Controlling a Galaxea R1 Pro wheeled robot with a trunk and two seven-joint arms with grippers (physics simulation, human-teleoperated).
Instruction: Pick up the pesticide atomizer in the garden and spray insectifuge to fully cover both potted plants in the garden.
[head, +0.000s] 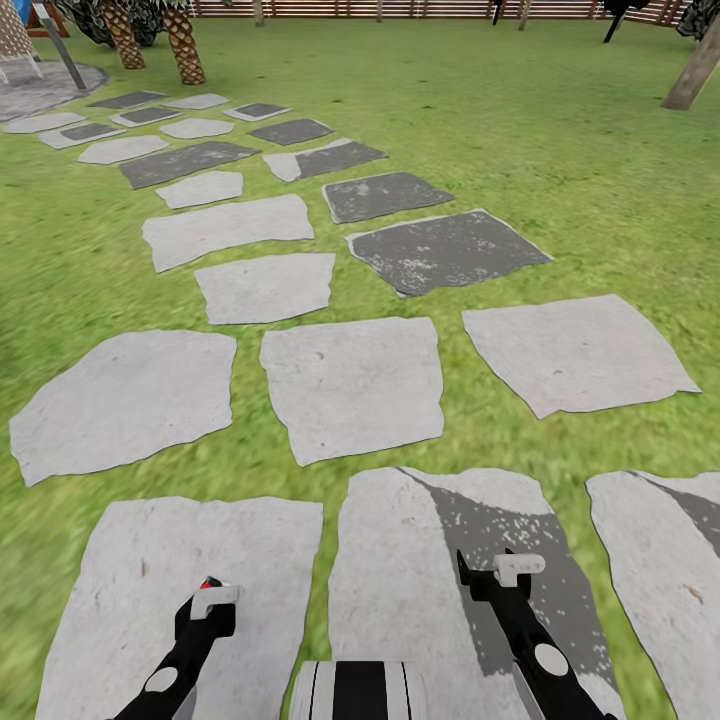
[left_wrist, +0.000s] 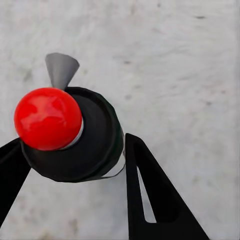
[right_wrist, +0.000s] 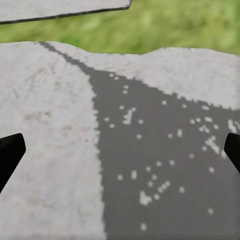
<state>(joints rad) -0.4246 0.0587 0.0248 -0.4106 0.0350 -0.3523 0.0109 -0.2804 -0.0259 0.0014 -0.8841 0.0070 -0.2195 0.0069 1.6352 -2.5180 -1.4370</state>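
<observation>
Left wrist view: the pesticide atomizer (left_wrist: 75, 135) sits clamped in the left gripper (left_wrist: 75, 165); the right gripper (right_wrist: 120, 150) gapes wide.

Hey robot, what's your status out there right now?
Left gripper shut on pesticide atomizer. Right gripper open, empty. Stepping stones ahead; potted plants not sighted.

Grey stepping stones (head: 350, 385) cross the lawn (head: 560, 130) toward a wooden fence (head: 430, 8).

Both arms low and near, reaching forward, left claw (left_wrist: 75, 165) closed around the atomizer (left_wrist: 70, 135), right claw (right_wrist: 120, 155) spread wide, holding nothing
</observation>
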